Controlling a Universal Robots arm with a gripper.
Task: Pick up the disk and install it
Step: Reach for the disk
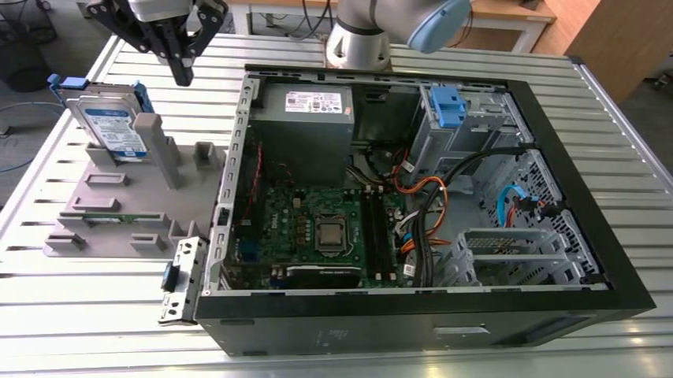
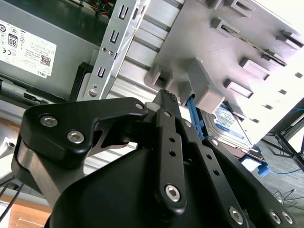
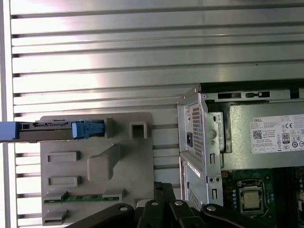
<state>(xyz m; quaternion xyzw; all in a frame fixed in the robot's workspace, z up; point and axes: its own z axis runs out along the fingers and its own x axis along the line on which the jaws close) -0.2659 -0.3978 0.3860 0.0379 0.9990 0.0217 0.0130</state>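
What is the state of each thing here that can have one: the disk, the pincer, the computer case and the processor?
disk: standing on edge in the grey holder, outside the case, not held.
pincer: shut, empty, raised near the grey holder, apart from the disk.
computer case: lying on its side, side panel off, inside exposed.
processor: seated in its socket, uncovered.

We see the disk (image 3: pixel 47 131) standing on edge in the grey holder (image 3: pixel 137 156) on the slatted table (image 3: pixel 142 47), beside the open computer case (image 3: pixel 197 137). Our pincer (image 3: pixel 161 187), drawn closed and empty, sits at the frame's edge.
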